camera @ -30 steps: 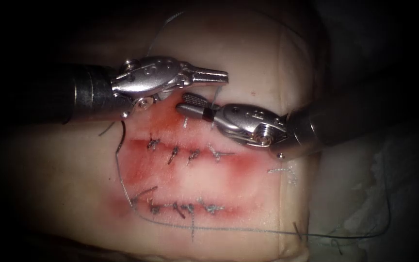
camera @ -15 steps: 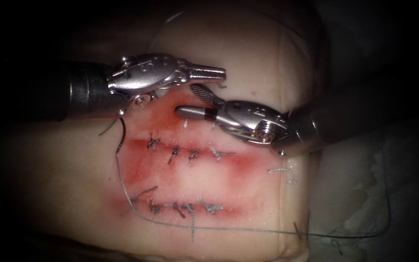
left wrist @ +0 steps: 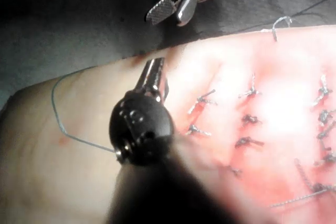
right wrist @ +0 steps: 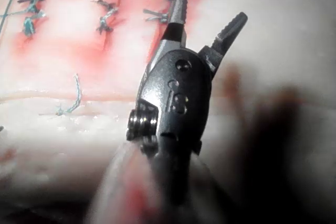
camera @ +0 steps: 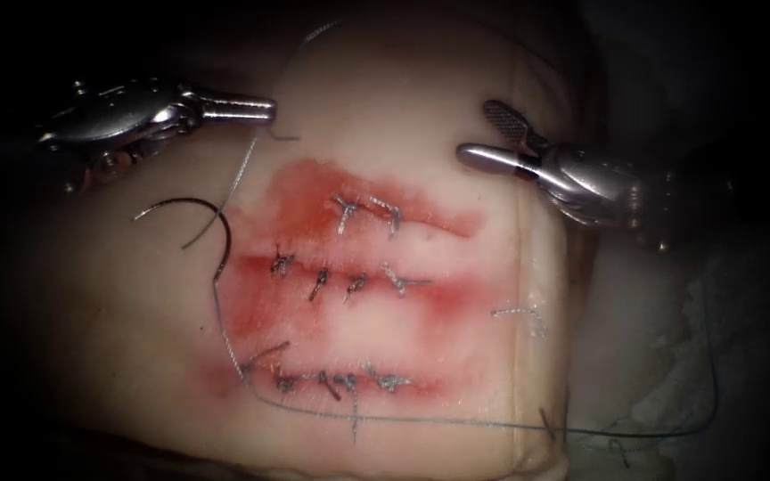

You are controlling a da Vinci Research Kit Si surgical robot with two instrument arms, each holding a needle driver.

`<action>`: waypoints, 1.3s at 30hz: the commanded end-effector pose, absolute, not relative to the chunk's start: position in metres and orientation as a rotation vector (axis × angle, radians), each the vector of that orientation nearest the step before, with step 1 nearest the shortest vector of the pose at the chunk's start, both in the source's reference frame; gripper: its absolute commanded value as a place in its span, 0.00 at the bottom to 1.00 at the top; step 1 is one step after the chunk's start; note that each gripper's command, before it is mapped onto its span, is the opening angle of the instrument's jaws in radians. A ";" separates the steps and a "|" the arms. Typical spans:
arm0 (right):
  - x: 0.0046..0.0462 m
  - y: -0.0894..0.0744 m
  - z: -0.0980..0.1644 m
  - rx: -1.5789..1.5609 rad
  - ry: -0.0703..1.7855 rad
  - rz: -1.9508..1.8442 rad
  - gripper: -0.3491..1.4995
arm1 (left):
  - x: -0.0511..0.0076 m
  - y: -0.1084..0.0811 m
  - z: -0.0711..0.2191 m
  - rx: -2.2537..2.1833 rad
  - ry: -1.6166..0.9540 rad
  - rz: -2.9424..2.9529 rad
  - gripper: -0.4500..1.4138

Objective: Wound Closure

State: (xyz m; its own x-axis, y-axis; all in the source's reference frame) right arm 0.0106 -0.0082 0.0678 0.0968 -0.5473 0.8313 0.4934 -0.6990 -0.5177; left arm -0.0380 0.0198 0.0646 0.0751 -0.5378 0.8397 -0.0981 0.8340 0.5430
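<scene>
My left tool: jaws closed on thread. Right tool: jaws apart, holding nothing. Curved needle lies free on tissue, left of stitched cuts.

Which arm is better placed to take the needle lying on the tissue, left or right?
Probably the left. The needle lies free on the tissue, left of the cuts, just below the left end effector. The right end effector, jaws open and empty, is across the wound.
</scene>
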 end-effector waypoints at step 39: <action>0.0118 -0.010 0.069 -1.576 0.078 -1.642 0.95 | -0.0261 0.015 0.077 0.750 -0.812 -0.177 0.99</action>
